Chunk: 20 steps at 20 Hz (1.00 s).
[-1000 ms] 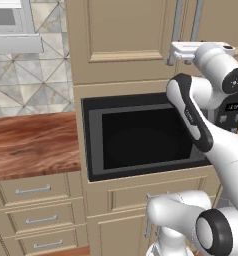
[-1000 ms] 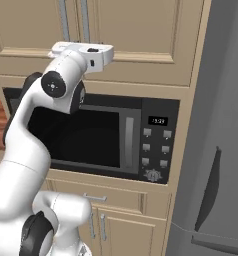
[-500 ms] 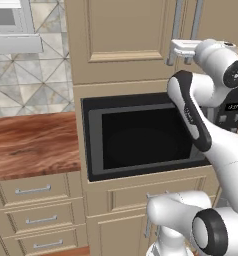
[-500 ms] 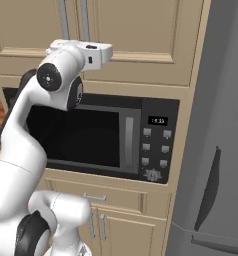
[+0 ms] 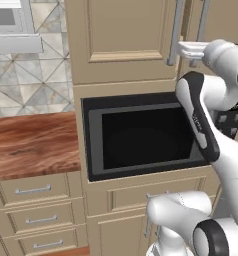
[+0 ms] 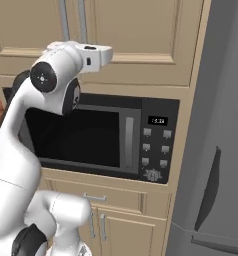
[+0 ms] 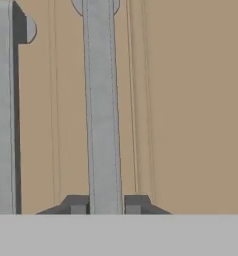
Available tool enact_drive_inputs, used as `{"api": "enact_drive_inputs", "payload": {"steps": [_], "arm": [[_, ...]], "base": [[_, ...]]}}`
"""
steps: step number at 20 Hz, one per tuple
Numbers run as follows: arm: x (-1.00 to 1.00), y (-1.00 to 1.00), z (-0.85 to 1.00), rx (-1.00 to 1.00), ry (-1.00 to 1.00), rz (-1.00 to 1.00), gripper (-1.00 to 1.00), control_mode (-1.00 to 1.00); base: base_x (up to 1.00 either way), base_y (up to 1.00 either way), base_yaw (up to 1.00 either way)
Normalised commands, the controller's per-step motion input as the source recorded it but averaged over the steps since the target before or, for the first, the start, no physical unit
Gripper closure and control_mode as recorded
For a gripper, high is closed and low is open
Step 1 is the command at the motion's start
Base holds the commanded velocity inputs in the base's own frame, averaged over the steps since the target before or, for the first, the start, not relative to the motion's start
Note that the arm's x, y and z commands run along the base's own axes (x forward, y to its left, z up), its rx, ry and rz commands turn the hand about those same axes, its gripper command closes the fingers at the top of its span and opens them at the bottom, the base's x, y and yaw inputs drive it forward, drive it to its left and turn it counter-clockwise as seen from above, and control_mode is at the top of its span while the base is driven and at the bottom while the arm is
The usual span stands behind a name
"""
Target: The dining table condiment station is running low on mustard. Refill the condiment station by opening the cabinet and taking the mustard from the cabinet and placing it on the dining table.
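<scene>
Here, the tool (image 7: 105,207) is seen closed around a vertical silver bar handle (image 7: 102,110) of the cabinet (image 5: 123,40), one dark fingertip (image 7: 77,205) pressed to each side of the bar. In the hand view, the handle runs up the middle of the picture against beige wood, and a second bar handle (image 7: 2,107) stands just beside it at the left edge. In the left base view, the white arm is raised to the tall beige doors above a black built-in microwave (image 5: 141,135), with the tool meeting the handle near its lower end.

The right cabinet door has just started to open and the left one is shut, but nothing inside can be seen; the mustard is presumably behind them, but its place cannot be told. The microwave door is closed, and whatever it holds is hidden.

The bar handle is judged to be stiff, smooth metal, likely slippery, so a firm pinch across it is called for. The door looks rigid and hinged, probably swinging in an arc rather than pulling straight out.

A reddish wood countertop (image 5: 33,142) with beige drawers (image 5: 33,190) below it lies to the left of the microwave.
</scene>
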Motion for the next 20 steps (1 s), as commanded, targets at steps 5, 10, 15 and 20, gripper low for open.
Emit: {"api": "enact_drive_inputs", "payload": {"steps": [5,10,15,20], "arm": [[-1.0,-0.65,0.0,0.02,-0.04,-0.01,1.0,-1.0],[-1.0,-0.71,0.0,0.03,-0.02,-0.01,1.0,-1.0],[-1.0,-0.8,-0.03,0.04,0.0,-0.01,1.0,-1.0],[-1.0,-0.74,-0.04,0.04,0.0,-0.03,1.0,-1.0]], "base": [[0.0,0.0,0.0],[0.0,0.0,0.0],[0.0,0.0,0.0],[0.0,0.0,0.0]]}}
